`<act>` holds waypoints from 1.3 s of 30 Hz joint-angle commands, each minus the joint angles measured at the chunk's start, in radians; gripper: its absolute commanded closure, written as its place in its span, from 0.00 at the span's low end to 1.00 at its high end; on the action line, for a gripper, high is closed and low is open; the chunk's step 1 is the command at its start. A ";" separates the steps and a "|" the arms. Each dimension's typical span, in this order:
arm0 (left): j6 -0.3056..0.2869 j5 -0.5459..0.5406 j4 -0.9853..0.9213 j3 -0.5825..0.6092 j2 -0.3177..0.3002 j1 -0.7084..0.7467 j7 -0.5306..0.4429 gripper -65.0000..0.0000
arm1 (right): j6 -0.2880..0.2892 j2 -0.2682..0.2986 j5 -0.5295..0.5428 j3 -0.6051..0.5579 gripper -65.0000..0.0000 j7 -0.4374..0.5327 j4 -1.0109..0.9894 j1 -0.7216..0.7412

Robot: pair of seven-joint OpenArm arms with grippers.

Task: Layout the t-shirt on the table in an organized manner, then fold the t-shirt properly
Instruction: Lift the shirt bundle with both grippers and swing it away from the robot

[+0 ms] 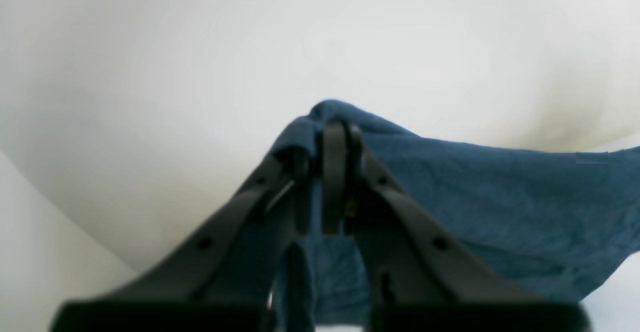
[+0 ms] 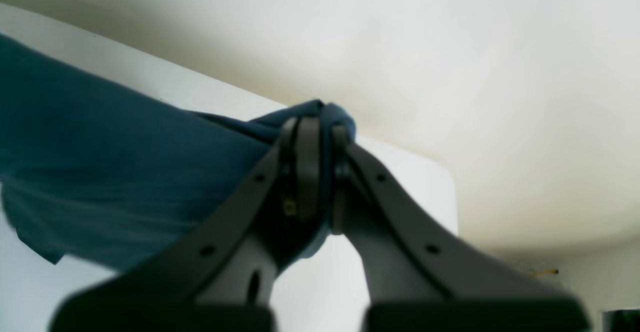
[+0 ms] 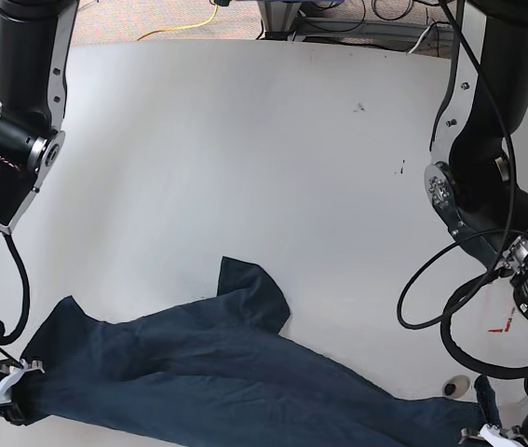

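Note:
The dark navy-teal t-shirt [image 3: 226, 372] hangs wrinkled in a long band between my grippers above the white table [image 3: 245, 140], one sleeve flap sticking up in the middle. My right gripper [image 3: 17, 384] pinches the cloth's left end. My left gripper [image 3: 489, 430] pinches its right end. In the left wrist view the left gripper [image 1: 332, 131] is shut on a bunched fold of the t-shirt [image 1: 500, 202]. In the right wrist view the right gripper [image 2: 320, 124] is shut on a bunch of the t-shirt [image 2: 100, 172], above the table's rounded corner [image 2: 415, 192].
A round grommet hole [image 3: 454, 385] and a red mark [image 3: 501, 328] sit near the left arm. Dark specks [image 3: 359, 107] dot the far right of the tabletop. Black cables [image 3: 431, 307] loop off the left arm. Beyond the far edge lie cords and a yellow cable [image 3: 189, 23].

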 commanded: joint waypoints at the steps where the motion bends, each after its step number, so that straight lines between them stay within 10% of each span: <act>1: 0.001 -0.016 0.010 0.001 -0.006 -0.072 -0.035 1.00 | -0.005 0.019 0.003 -0.013 1.00 0.033 0.003 0.074; 26: 0.001 0.021 0.035 -0.002 0.000 -0.191 0.037 1.00 | -0.007 0.042 0.012 -0.088 1.00 -0.018 0.006 0.159; 39: -0.004 0.019 0.154 -0.005 0.009 0.031 0.121 1.00 | -0.007 0.040 0.012 -0.048 1.00 -0.076 0.196 -0.085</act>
